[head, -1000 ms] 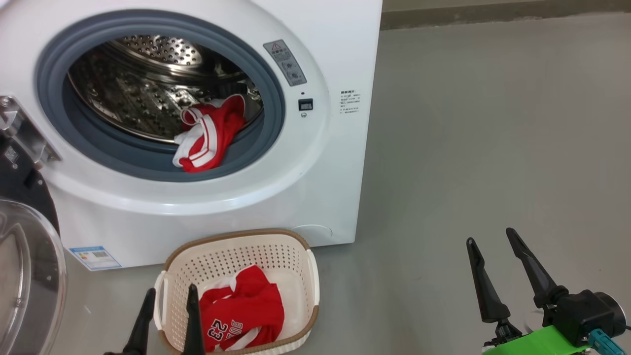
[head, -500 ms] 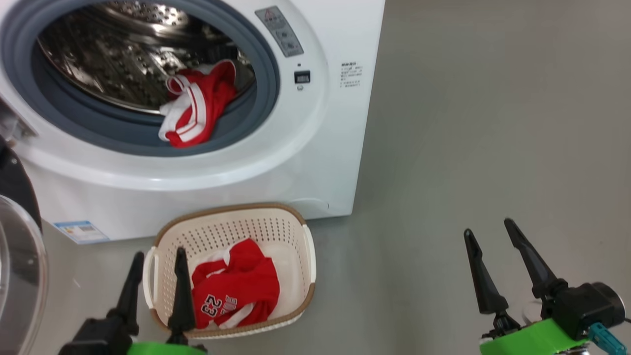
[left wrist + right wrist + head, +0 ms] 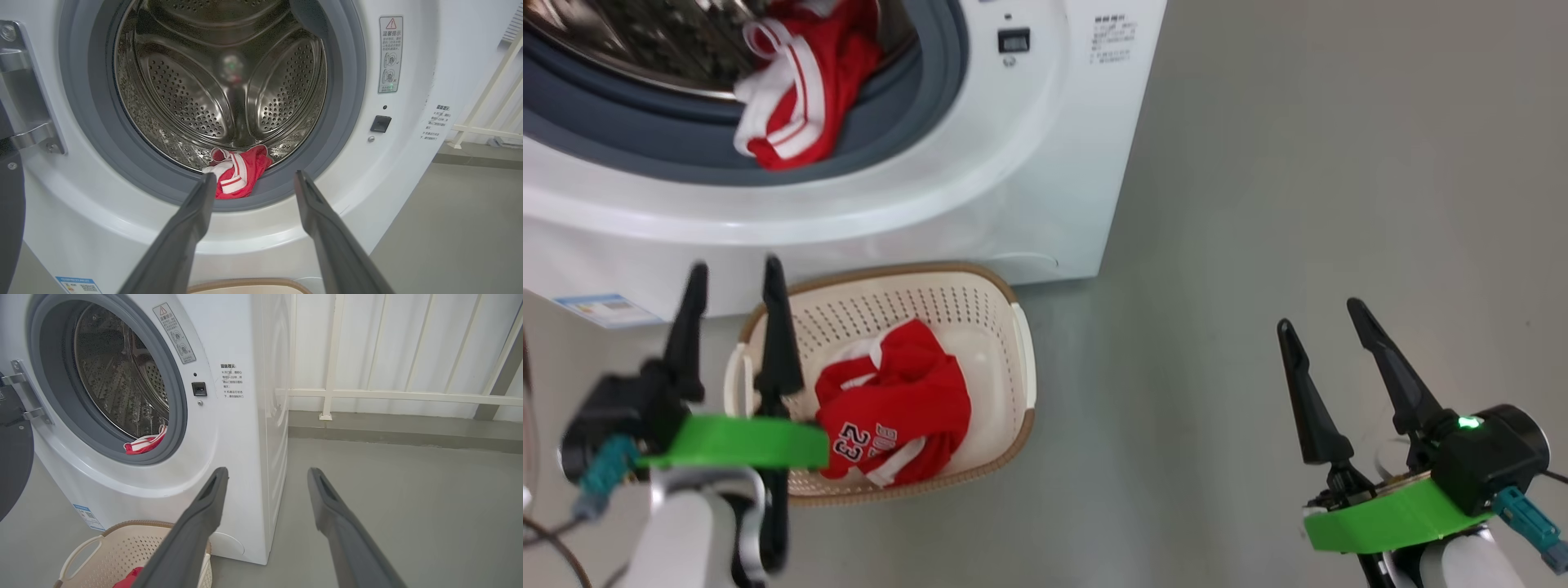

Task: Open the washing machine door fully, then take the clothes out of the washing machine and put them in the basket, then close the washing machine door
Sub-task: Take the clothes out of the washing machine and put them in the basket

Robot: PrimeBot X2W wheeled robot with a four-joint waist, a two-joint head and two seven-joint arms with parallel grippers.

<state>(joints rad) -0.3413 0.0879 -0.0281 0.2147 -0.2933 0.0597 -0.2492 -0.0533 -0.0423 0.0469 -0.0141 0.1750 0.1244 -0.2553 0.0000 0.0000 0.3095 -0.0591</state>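
Washer (image 3: 980,188) sits straight ahead of the left jaws, and ahead and to the left of the right ones. Its door (image 3: 12,469) is swung out and away, off to the left of the right jaws, so the opening step looks done to me. The drum (image 3: 229,81) is wide open in front of the left jaws.

Basket (image 3: 907,306) is on the floor (image 3: 1258,204) right below the washer's front. It's under and just to the right of the left gripper (image 3: 734,268), whose right finger crosses the basket's left rim in the head view. One jersey (image 3: 898,408) is already in there, 23 showing.

The other jersey (image 3: 239,173) is bunched on the bottom lip of the drum, spilling onto the seal (image 3: 286,192). In the left wrist view it's just past the fingertips, between them and closer to the left finger.

Left jaws are apart and empty. Right gripper (image 3: 1319,314) has its jaws apart and empty too, hanging over bare floor well to the right of the washer and basket.

So I'd say we're mid-unloading, going for jersey number two. Next the left arm needs to push forward into the opening, drop a bit so the fingers straddle the bunch, then pinch a good fold and lift it clear of the seal. After that it's down into the basket, then the door.
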